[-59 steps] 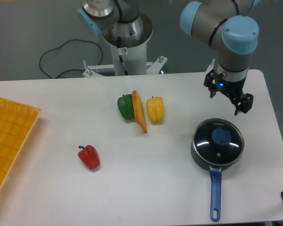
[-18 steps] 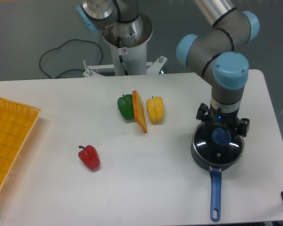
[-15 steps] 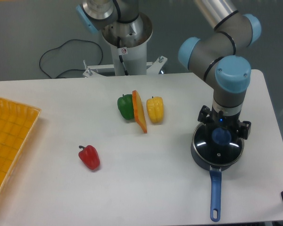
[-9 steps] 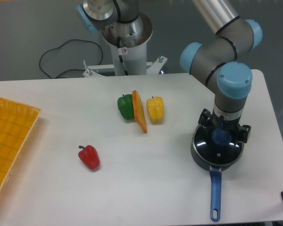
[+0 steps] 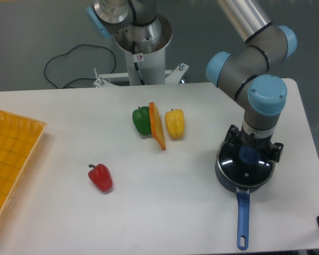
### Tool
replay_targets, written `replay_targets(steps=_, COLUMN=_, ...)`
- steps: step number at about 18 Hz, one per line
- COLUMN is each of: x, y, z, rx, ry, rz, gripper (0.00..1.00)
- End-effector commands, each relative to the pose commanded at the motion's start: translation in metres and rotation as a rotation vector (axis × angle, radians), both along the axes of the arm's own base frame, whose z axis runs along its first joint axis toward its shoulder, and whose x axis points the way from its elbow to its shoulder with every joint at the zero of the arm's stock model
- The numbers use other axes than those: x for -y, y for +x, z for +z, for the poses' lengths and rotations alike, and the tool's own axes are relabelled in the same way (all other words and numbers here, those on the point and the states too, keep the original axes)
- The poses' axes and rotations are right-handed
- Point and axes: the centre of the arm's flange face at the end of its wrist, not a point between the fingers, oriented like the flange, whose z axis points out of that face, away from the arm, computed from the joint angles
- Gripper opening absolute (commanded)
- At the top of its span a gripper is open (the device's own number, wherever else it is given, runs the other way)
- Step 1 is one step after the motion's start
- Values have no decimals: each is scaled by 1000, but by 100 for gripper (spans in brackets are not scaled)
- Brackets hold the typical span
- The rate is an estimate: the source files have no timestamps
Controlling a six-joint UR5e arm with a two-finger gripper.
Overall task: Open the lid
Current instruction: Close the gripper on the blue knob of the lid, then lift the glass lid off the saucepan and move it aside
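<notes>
One claw (image 5: 251,153), at lower right of frame, sits directly over the lid (image 5: 245,166), fingers parted and straddling its blue knob (image 5: 249,154); grip not confirmed.

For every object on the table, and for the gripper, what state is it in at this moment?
lid: closed, sitting on the saucepan.
saucepan: covered, handle toward the table's front edge.
gripper: low over the blue knob, jaws on either side; grip cannot be told.
red pepper: whole, alone.
green pepper: against the orange slice.
orange slice: on edge, between the peppers.
yellow pepper: lying on its side.
yellow tray: partly in view.
</notes>
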Motion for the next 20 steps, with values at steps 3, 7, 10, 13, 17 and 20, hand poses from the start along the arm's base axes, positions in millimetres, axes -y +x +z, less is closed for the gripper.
replay_targets(steps=3, x=0, y=0, z=-1, rx=1, ry=0, rz=2, gripper=100)
replay_targets(steps=7, x=0, y=2, z=-3, rx=6, ry=-4, rz=0, gripper=100)
replay_targets(steps=10, x=1, y=2, z=-6, rx=10, ry=-11, rz=1, gripper=89)
replay_targets(steps=13, x=0, y=2, z=-5, rx=12, ry=-7, rz=-1, gripper=80)
replay_targets(steps=17, x=0, y=3, z=-3, rx=12, ry=-7, rz=0, gripper=66)
replay_targets(steps=20, x=1, y=3, z=-2, rx=11, ry=-6, rz=0, gripper=63)
